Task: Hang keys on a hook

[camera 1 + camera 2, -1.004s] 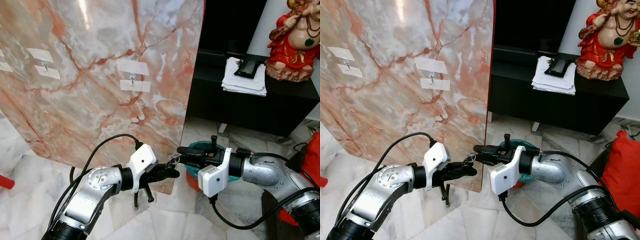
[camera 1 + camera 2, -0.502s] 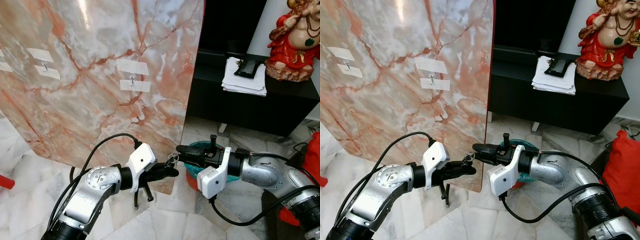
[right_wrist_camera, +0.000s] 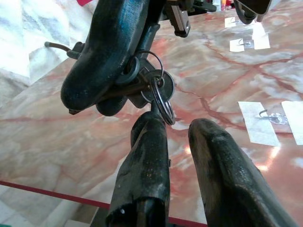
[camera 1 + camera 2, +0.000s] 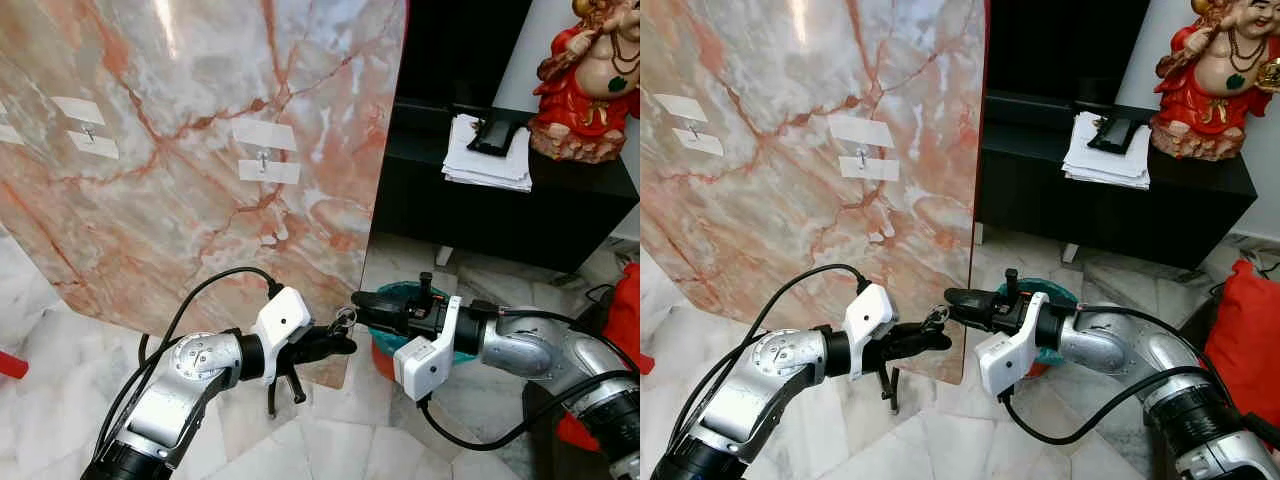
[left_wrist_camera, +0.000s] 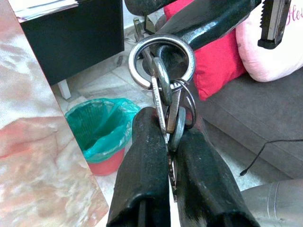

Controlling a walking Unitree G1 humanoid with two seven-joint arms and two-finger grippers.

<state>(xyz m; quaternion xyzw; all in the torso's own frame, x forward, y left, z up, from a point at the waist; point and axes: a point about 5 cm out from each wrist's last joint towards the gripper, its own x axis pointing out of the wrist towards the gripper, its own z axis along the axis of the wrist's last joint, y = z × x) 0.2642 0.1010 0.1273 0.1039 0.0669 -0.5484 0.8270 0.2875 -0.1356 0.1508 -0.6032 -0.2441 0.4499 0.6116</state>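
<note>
Passing keys [image 5: 166,106]: left claw [image 5: 168,156] pinches them, right claw [image 3: 177,135], parted, one finger beside ring; next, reach hook [image 4: 263,159].

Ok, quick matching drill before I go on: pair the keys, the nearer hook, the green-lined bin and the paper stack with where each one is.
1. keys
2. hook
3. bin
4. paper stack

a. taped on the marble slab
b. on the black cabinet
c. clamped in the left gripper
d. on the floor past the slab's edge

Pairs: 1-c, 2-a, 3-d, 4-b
</note>
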